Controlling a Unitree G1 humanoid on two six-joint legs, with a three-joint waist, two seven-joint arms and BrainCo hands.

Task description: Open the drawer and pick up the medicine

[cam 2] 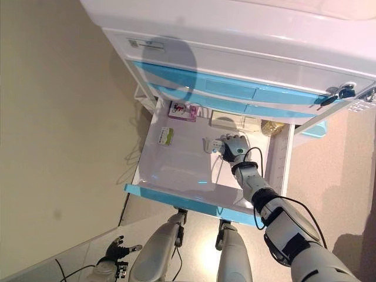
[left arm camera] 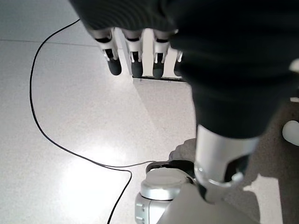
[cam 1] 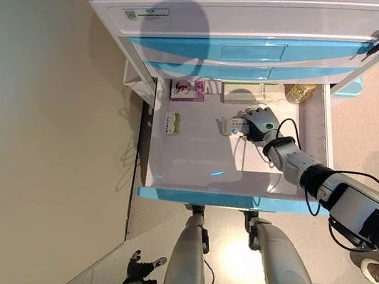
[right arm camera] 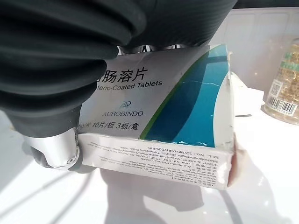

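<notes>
Left hand [cam 1: 139, 267]: hanging low beside the robot over the pale floor [left arm camera: 70, 140], well apart from the cabinet, its fingers [left arm camera: 114, 65] lying straight and relaxed with nothing in them. Drawer [cam 1: 200, 165]: standing pulled out toward the robot, a white tray with a light blue front edge [cam 1: 220, 196] nearest the viewer. Right hand [cam 1: 261, 122]: reaching into the drawer from the robot's right, sitting in the right half of the tray and closing round a medicine box [right arm camera: 177, 116]; the wrist view is showing the box pressed against the palm under the dark ribbed cover, thumb below and fingers above. Medicine box: white card with a teal and green swoosh and printed text, one corner dented, showing in the head views as a small pale box [cam 2: 212, 145] poking out on the left of the hand, just above the drawer floor. Small green-and-white packet [cam 1: 171, 123]: lying flat in the left half of the drawer, well apart from the hand. Pink-and-white box [cam 1: 186, 90]: lying at the back left. Long pale box [cam 1: 254, 92]: lying along the back wall. Clear jar with yellowish contents [cam 1: 300, 92]: standing in the back right corner. Upper blue drawers [cam 1: 248, 53]: staying closed above. Keys [cam 2: 335, 94]: hanging at the cabinet's right.
</notes>
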